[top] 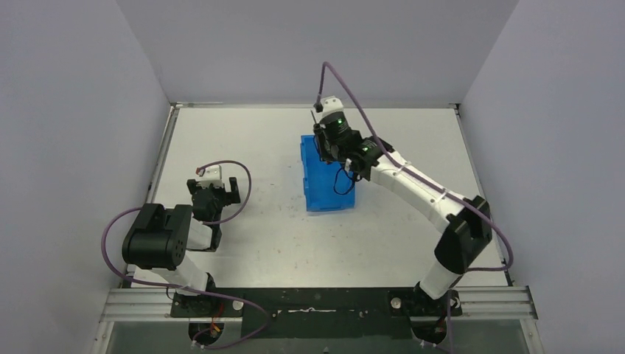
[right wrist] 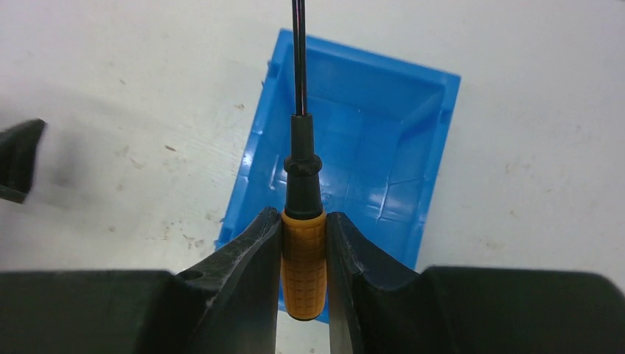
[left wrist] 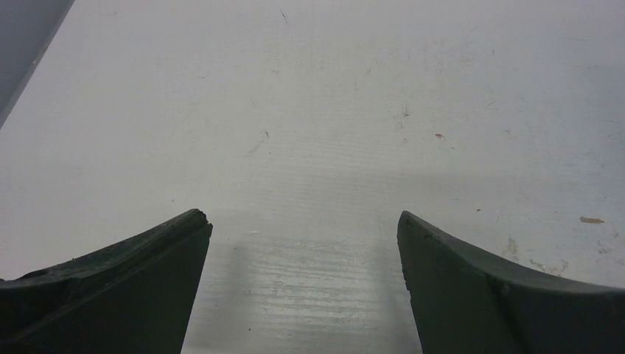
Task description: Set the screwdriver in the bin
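Observation:
My right gripper point(right wrist: 304, 221) is shut on the orange handle of the screwdriver point(right wrist: 303, 254); its thin black shaft points away from the wrist. I hold it above the blue bin point(right wrist: 383, 140), which is open-topped and looks empty inside. In the top view the right gripper point(top: 324, 144) hangs over the far end of the bin point(top: 322, 184) at the table's middle; the screwdriver is hidden there by the wrist. My left gripper point(left wrist: 304, 221) is open and empty, low over bare table, well left of the bin point(top: 225, 193).
Purple cables loop from both arms point(top: 234, 166). The white table point(top: 280, 236) is walled by grey panels at left, right and back. A dark finger of the left gripper point(right wrist: 18, 158) shows at the left edge of the right wrist view.

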